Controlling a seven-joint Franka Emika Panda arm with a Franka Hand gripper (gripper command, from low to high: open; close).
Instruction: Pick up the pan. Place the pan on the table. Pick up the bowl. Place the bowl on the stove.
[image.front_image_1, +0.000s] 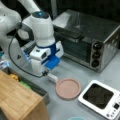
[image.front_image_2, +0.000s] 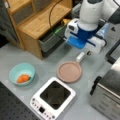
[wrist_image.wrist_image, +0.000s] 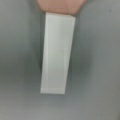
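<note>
Pink pan (image.front_image_2: 69, 72) flat on the grey desk (image.front_image_2: 45, 67) beside the stove (image.front_image_2: 53, 98), jaws (image.front_image_2: 86, 51) just above its white handle (image.front_image_2: 80, 56), grip state unclear, teal bowl (image.front_image_2: 22, 73) with orange food on the desk

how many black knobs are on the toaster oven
3, stacked in a column on the toaster oven's front panel at a front view's right: top, middle, bottom. None looks hidden.
</note>
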